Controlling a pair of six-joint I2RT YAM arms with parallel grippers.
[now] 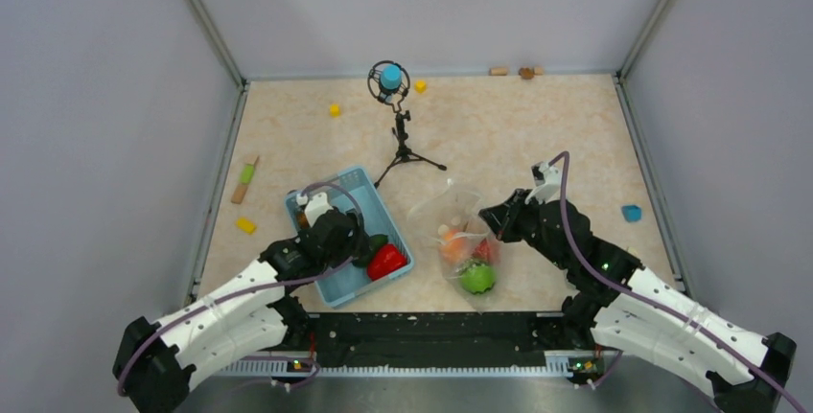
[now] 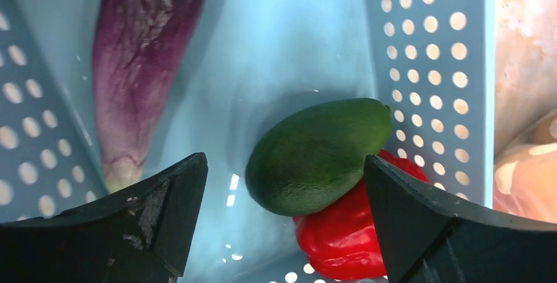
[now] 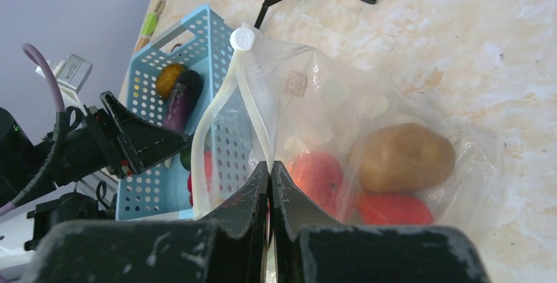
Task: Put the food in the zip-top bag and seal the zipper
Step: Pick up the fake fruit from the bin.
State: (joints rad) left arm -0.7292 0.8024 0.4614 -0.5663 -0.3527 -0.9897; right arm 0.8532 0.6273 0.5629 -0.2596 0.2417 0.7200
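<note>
Marbled table (image 1: pixel 537 135) carries basket (image 1: pixel 382 204), dotted bag (image 1: pixel 458 204), tripod (image 1: pixel 403 149), yellow cubes (image 1: pixel 335 109).

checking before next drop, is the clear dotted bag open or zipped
Open: on the clear dotted plastic bag, the pale zipper strips bow apart below the round slider.

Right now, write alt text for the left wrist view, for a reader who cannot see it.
The open left tool hangs over a dark green avocado, its two black fingers framing the fruit from the bottom corners. The avocado partly covers a red pepper inside a light blue perforated basket. A purple eggplant lies at the upper left.
</note>
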